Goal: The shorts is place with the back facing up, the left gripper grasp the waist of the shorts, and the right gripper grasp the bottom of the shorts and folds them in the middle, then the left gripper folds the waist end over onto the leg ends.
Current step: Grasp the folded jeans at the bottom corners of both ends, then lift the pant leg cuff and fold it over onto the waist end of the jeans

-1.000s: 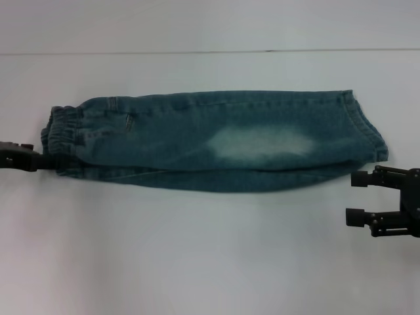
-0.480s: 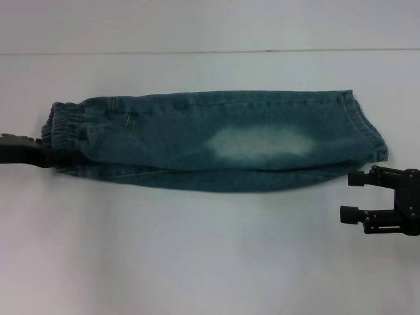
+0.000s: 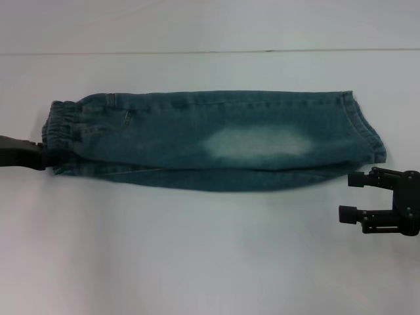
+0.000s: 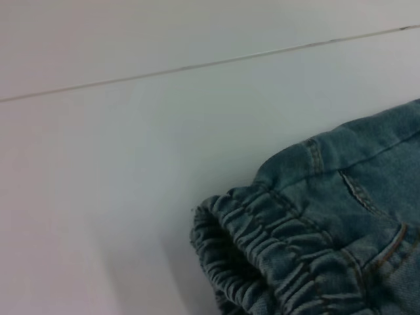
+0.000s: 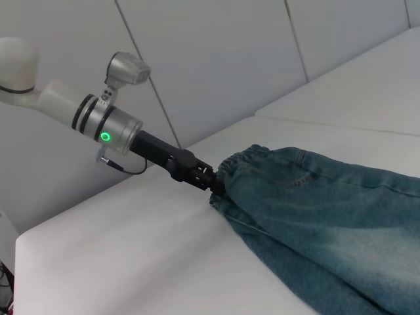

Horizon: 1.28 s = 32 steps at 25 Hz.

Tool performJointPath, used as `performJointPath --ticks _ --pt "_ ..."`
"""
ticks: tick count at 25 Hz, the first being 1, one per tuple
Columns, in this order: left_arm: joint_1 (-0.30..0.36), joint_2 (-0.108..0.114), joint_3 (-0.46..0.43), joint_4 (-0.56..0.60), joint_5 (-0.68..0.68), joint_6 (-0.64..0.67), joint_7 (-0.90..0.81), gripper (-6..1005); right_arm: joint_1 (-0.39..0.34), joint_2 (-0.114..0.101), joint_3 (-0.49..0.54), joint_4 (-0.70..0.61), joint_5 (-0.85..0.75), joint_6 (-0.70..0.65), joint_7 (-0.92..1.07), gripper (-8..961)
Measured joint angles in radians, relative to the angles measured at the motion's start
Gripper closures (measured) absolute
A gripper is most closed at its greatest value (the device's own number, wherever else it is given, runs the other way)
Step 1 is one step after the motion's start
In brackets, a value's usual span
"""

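**Lengthwise fold done, waist in the left gripper's reach**

From where I stand, the shorts lie stretched out flat on the white table, already doubled along their length: one leg sits on top of the other, with a faded whitish patch showing on the upper layer. So the first fold looks finished, and the step in hand is the second one, carrying the waist end over onto the leg ends.

The left gripper sits right at the waist of the shorts, at the near corner of the ruffled elastic band. In the right wrist view its dark tip meets the gathered band where the cloth bunches. It is right at the fabric there, but I cannot actually see the fingers, so I cannot tell whether they are closed on it. The left wrist view shows only the elastic ruffles close up, and a pocket seam beyond them.

The right gripper hovers just off the leg ends, on the near side of the hem, its two fingers clearly spread and holding nothing. It touches no cloth.

Next, I would judge, the left gripper needs a sure hold on both layers of the band, then a lift and a sweep across toward the right gripper's side, setting the waist down on the hems. The right gripper ought to stay clear of that path. The risk is the lower layer slipping free and dragging the fold crooked.
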Motion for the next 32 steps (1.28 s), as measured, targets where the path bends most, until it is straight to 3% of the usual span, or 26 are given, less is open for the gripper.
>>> performJointPath --ticks 3,9,18,24,29,32 --pt "0.0 -0.005 0.003 0.0 -0.001 -0.001 0.011 530 0.001 0.0 0.0 0.0 0.0 0.001 -0.001 9" --pt "-0.004 -0.008 0.003 0.002 0.001 0.0 0.016 702 0.005 0.0 0.0 0.0 0.0 0.013 -0.003 8" --pt "0.005 -0.008 -0.002 0.037 -0.002 0.027 0.016 749 0.009 0.0 0.001 0.007 0.0 0.016 -0.004 16" --pt "0.01 -0.005 -0.006 0.126 -0.023 0.152 0.016 823 0.013 0.003 0.0 0.014 0.0 0.032 -0.006 26" --pt "-0.001 -0.005 -0.013 0.202 -0.074 0.253 0.016 889 0.035 0.017 -0.011 0.047 0.002 0.098 -0.016 193" --pt "-0.03 0.008 -0.015 0.208 -0.093 0.282 0.016 900 0.055 0.032 0.006 0.096 0.033 0.179 -0.054 260"
